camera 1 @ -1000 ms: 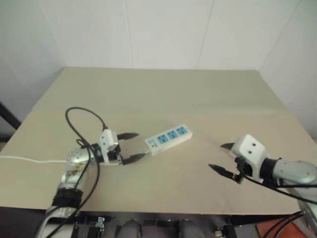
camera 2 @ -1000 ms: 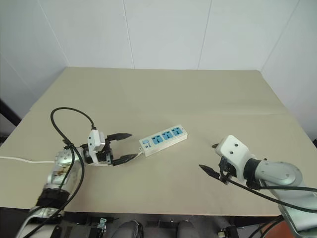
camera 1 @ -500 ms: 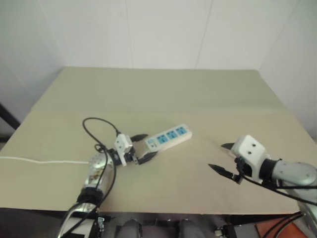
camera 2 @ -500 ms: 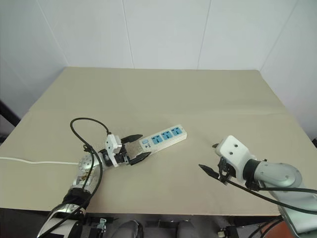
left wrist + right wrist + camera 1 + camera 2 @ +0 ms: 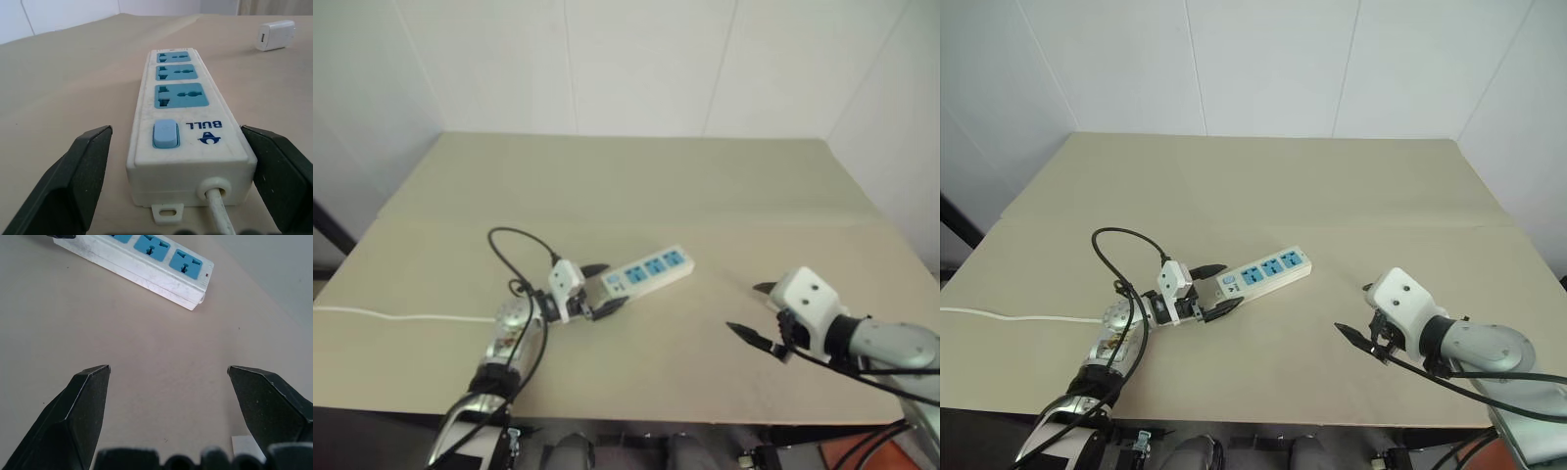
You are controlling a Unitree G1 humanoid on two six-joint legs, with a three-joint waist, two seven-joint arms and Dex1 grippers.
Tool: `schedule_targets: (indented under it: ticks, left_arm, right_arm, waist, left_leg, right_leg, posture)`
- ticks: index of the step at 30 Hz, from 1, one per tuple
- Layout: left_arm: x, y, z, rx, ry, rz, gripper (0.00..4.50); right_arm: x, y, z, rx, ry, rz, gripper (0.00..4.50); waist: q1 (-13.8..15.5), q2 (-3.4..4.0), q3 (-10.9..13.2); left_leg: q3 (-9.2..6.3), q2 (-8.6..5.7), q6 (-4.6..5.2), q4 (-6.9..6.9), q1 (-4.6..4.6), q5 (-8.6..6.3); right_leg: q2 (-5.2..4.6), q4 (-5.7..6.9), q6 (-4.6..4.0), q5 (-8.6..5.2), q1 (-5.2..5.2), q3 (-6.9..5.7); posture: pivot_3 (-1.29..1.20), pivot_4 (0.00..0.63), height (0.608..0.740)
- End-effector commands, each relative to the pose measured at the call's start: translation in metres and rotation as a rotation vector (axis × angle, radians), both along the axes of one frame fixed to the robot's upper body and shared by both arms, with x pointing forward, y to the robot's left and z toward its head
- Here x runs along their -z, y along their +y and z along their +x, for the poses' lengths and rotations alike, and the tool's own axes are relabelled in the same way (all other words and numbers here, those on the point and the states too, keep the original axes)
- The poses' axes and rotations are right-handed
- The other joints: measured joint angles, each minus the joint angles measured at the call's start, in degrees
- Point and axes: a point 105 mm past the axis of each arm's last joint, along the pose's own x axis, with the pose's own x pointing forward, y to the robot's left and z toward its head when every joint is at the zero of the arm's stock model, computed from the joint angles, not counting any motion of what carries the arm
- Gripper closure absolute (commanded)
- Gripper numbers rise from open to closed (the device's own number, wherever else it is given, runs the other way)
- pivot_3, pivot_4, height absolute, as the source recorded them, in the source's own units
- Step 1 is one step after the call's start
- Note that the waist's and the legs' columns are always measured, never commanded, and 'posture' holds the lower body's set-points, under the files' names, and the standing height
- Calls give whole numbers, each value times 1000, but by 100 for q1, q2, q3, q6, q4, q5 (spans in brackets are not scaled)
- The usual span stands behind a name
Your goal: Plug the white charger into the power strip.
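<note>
Long white plastic power strip point(image 5: 1261, 271) with three blue sockets: near centre of the beige worktop point(image 5: 1263, 186), rigid, probably light and prone to sliding; long axis slanting, switch end between the released left gripper point(image 5: 1211, 291) fingers. Small white cube charger point(image 5: 275, 35): beyond the strip's far end, light, best pinched across flat sides. Right gripper point(image 5: 1358, 314): spread, empty.

My left arm reaches forward low and level, its left gripper point(image 5: 1217, 290) angled toward my right with both black fingers point(image 5: 73, 183) spread wide. My right arm is bent at my right side, the right gripper point(image 5: 1363, 312) tipped downward and toward my left, fingers wide apart, holding nothing.
</note>
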Motion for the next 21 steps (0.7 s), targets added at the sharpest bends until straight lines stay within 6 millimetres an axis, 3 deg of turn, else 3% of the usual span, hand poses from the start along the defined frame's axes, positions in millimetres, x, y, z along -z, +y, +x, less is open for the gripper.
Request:
schedule_targets:
  ticks: [1,4,9,10,17,21]
  left_arm:
    - [3,-7,-5,45,33,32,21]
    - [4,-7,-5,39,39,40,21]
    - [6,-8,-5,43,66,41,1179]
    - [6,-8,-5,40,68,42,1243]
    - [5,-10,-10,90,44,68,1243]
    - [3,-11,-20,201,52,102,1243]
  right_arm:
    - [-9,3,0,-9,-49,-9,0]
    - [-9,4,1,-8,-52,-9,0]
    - [-9,4,2,-6,-56,-9,0]
    - [-9,4,2,-6,-57,-9,0]
    - [-11,1,0,-12,-53,-31,0]
    - [-17,-14,-1,6,92,-109,0]
  waist:
    - [1,0,0]
    - [3,0,0]
    - [3,0,0]
    - [4,0,0]
    - [9,0,0]
    - [-1,3,1]
  left_leg:
    - [0,0,0,0,0,0]
    - [0,0,0,0,0,0]
    - [0,0,0,0,0,0]
    - [0,0,0,0,0,0]
    - [-1,0,0,0,0,0]
    - [0,0,0,0,-1,0]
  right_leg:
    - [0,0,0,0,0,0]
    - [0,-1,0,0,0,0]
    - [0,0,0,0,0,0]
    - [0,0,0,0,0,0]
    - [0,0,0,0,1,0]
    - [-1,-1,0,0,0,0]
  posture:
    - [0,150,740]
    - [0,150,740]
    - [0,150,740]
    - [0,150,740]
    - [0,150,740]
    - [0,150,740]
